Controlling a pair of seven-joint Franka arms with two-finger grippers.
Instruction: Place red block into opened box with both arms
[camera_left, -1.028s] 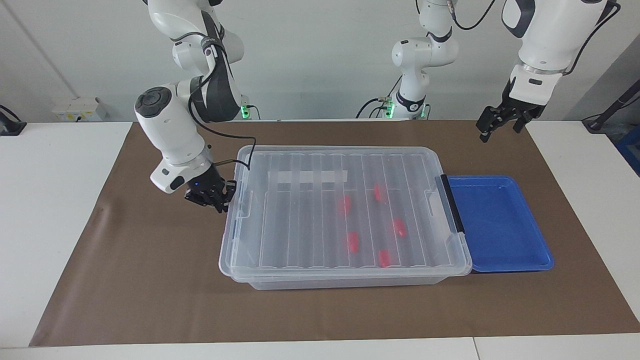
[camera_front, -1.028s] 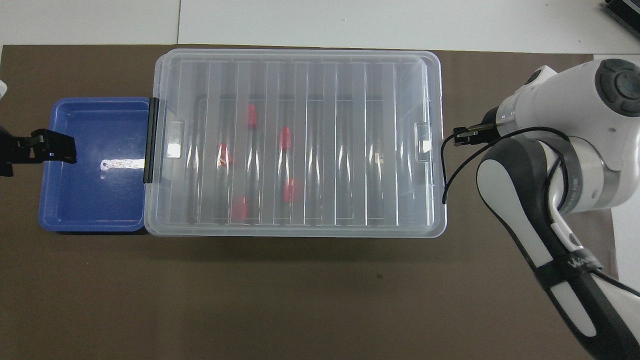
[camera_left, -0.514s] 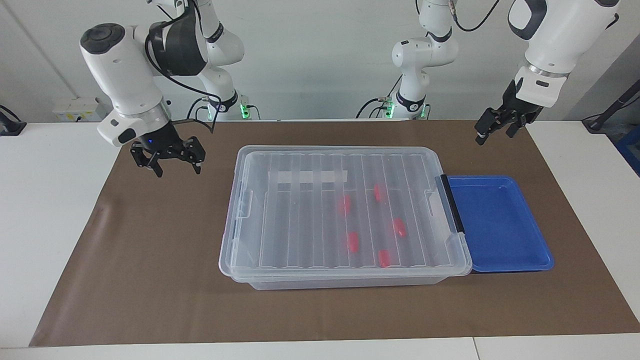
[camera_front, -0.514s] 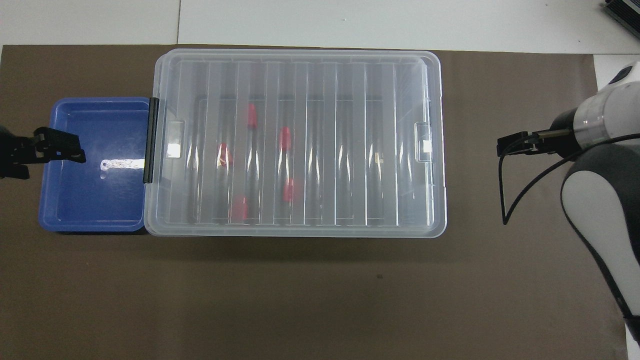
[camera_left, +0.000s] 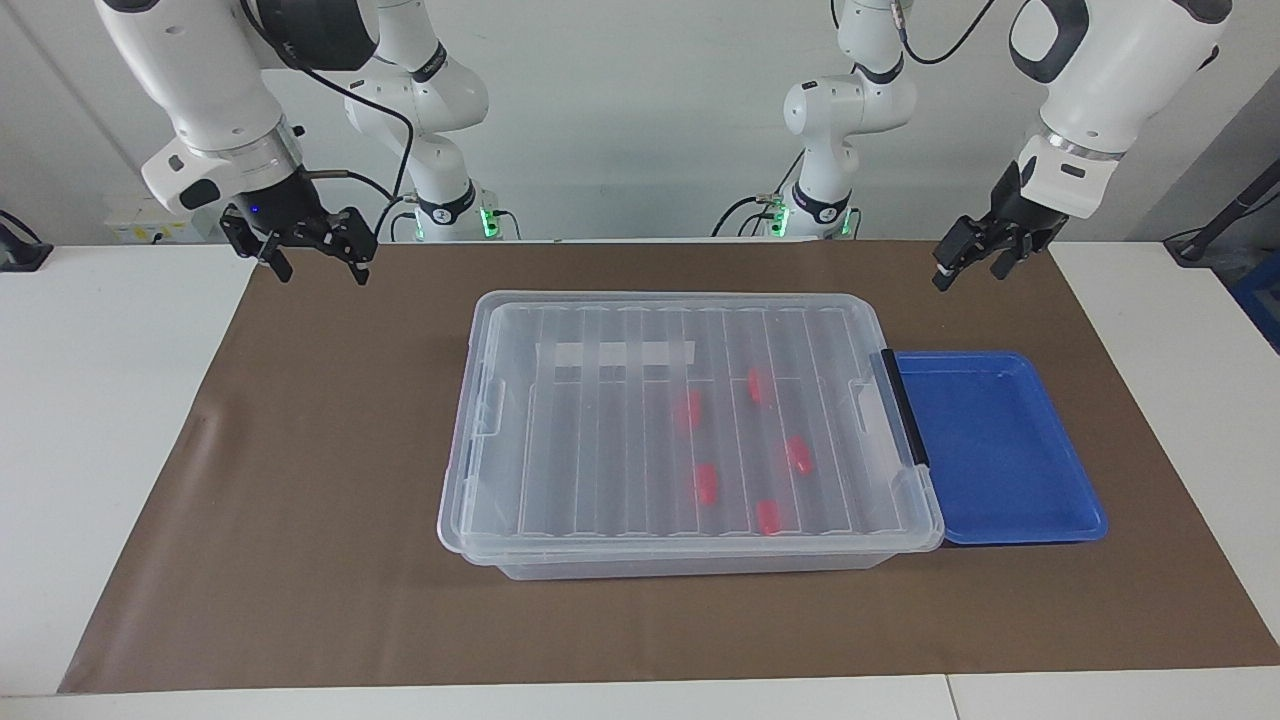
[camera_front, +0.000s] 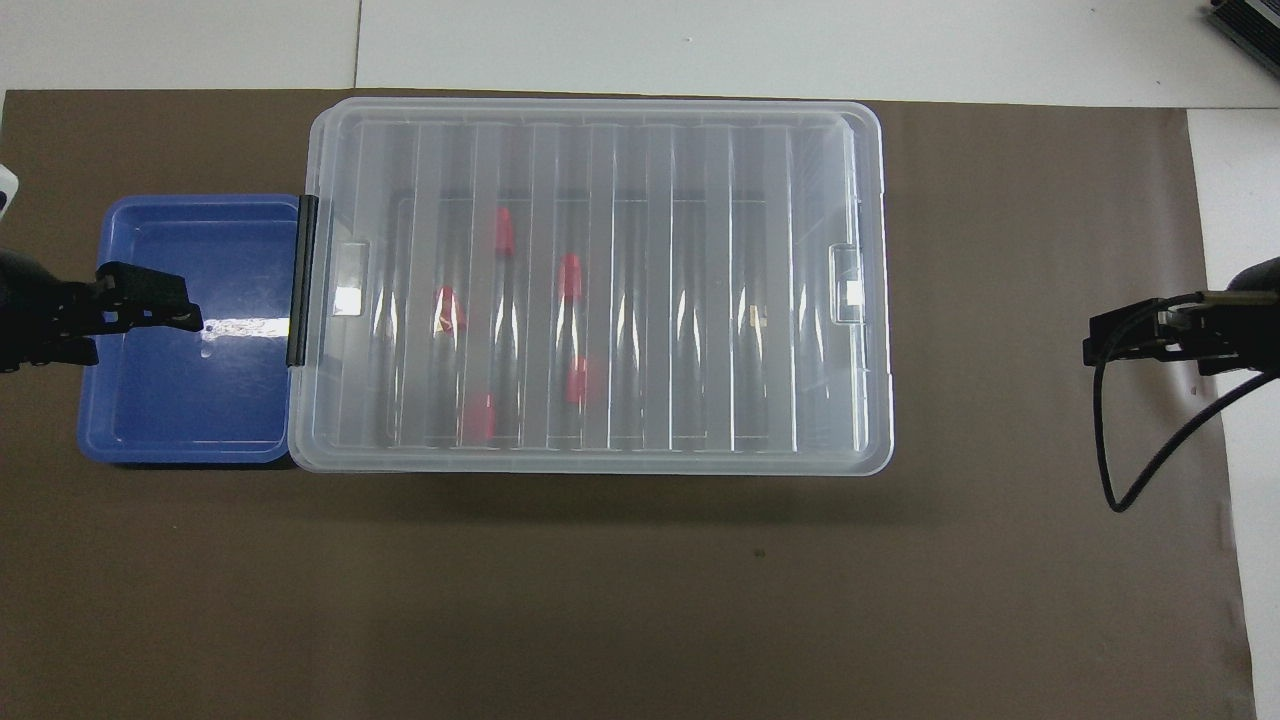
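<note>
The box (camera_left: 560, 450) (camera_front: 800, 150) stands mid-table with its ribbed clear lid lying on it. Several red blocks, such as one red block (camera_left: 706, 483) (camera_front: 570, 275), lie inside it and show through the lid. My right gripper (camera_left: 322, 268) (camera_front: 1110, 340) hangs open and empty, high over the mat at the right arm's end, well apart from the box. My left gripper (camera_left: 968, 275) (camera_front: 165, 305) hangs open and empty, raised over the blue tray's outer part.
A shallow blue tray (camera_left: 1000, 520) (camera_front: 180, 420) lies against the box's black-handled end, toward the left arm's end. A brown mat (camera_left: 300, 500) covers the white table. A loose black cable (camera_front: 1130, 490) dangles from the right wrist.
My right gripper opened at the box's end, then rose and swung away toward the right arm's end. My left gripper drifted slightly toward the box. Box and blocks stayed put.
</note>
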